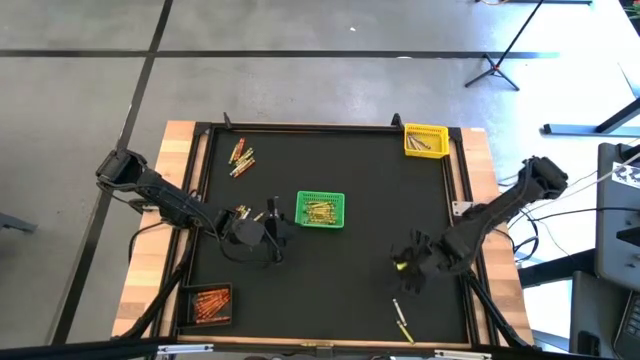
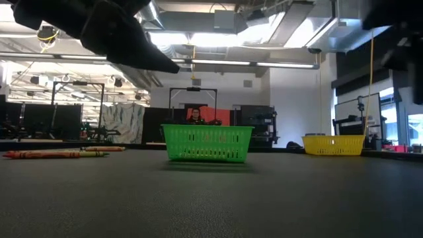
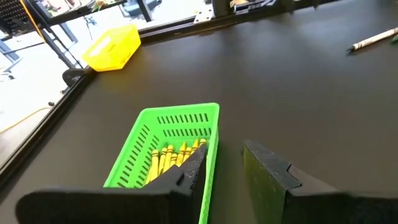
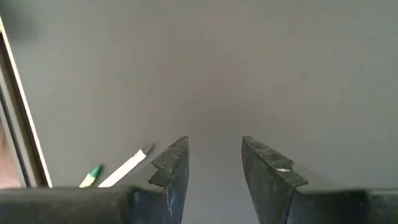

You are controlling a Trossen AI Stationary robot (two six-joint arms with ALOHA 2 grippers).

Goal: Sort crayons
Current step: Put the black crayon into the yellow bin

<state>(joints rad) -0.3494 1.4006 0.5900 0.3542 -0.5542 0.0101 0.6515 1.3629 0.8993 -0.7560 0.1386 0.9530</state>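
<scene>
Yellow crayons [image 3: 169, 157] lie in the green basket [image 1: 320, 209] at mid-table. More crayons lie loose at the far left [image 1: 241, 158], by my left arm [image 1: 240, 212] and near the front edge [image 1: 402, 320]. Orange crayons fill the dark basket [image 1: 205, 305] at the near left corner. My left gripper [image 1: 280, 233] is open and empty just left of the green basket [image 3: 165, 146]. My right gripper [image 1: 408, 265] is open over bare mat at the near right, pointing down, with nothing between its fingers. A pale crayon [image 4: 124, 168] and a green one [image 4: 92, 175] lie beside it.
A yellow basket [image 1: 425, 140] stands at the far right corner, also seen in the low view [image 2: 333, 144]. A raised frame [image 1: 455, 200] borders the black mat. Bare mat lies between the green basket and my right gripper. Long crayons [image 2: 53, 154] lie at the left in the low view.
</scene>
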